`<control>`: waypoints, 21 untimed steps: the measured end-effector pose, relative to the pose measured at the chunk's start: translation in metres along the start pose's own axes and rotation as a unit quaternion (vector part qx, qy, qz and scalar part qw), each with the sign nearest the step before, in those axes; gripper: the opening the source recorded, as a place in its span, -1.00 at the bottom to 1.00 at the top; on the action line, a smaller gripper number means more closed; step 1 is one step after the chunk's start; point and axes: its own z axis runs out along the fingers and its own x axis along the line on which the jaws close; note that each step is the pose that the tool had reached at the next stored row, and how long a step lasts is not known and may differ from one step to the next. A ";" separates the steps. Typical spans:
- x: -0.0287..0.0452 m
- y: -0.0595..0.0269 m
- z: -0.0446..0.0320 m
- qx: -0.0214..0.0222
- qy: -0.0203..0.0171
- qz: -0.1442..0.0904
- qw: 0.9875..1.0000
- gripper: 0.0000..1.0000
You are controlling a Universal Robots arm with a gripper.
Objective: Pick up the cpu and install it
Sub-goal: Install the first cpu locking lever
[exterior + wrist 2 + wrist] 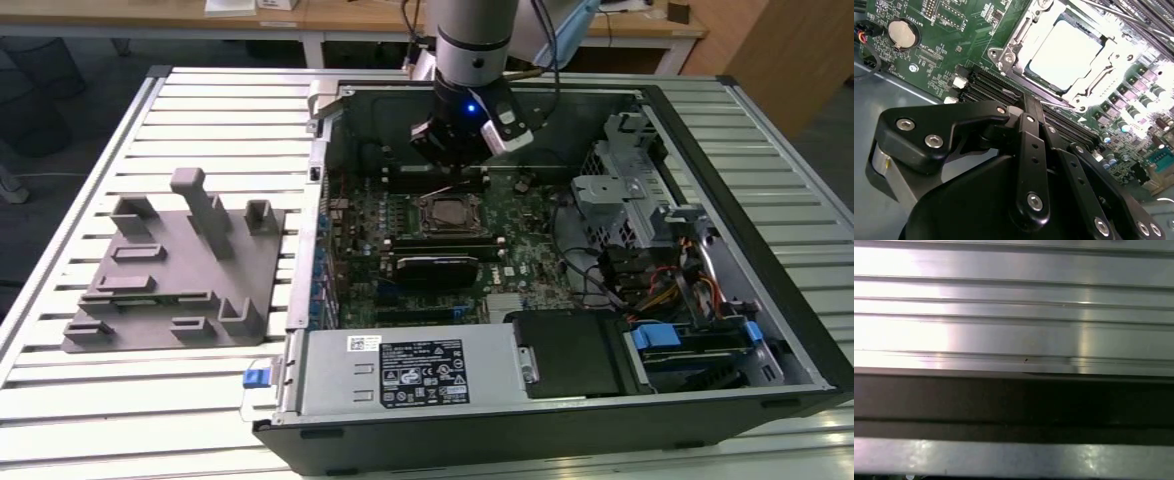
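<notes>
Exterior view: I see the open computer case (801, 330) lying on its side on the slatted aluminium table (80, 400). Inside it are the green motherboard (534, 250), a grey power supply (400, 372) at the near edge, and a tangle of cables and drive bays toward the exterior view's right. The grey moulded holder block (174, 265) sits on the table to the exterior view's left of the case, well apart from the arm.

The gripper (454, 165) hangs inside the case, just above and behind the socket frame (447, 213). From this view I cannot tell how far its fingers are parted, or whether they hold anything.

In the second wrist view the black linkage of the gripper (1026, 107) covers the lower half of the picture, and the fingertips are hidden. Beyond it the cpu (1064, 52) lies flat in the socket frame (1004, 55), metal top facing up, washed out by glare so its edges are hard to trace. It looks square, so I read no long axis. A coin cell (901, 32) sits on the motherboard (954, 30) nearby.

In the first wrist view I get the slats of the table (1014, 335) and a dark band across them.
</notes>
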 end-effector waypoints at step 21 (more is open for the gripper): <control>-0.0091 -0.0010 0.0163 0.004 0.003 0.000 1.000 -0.79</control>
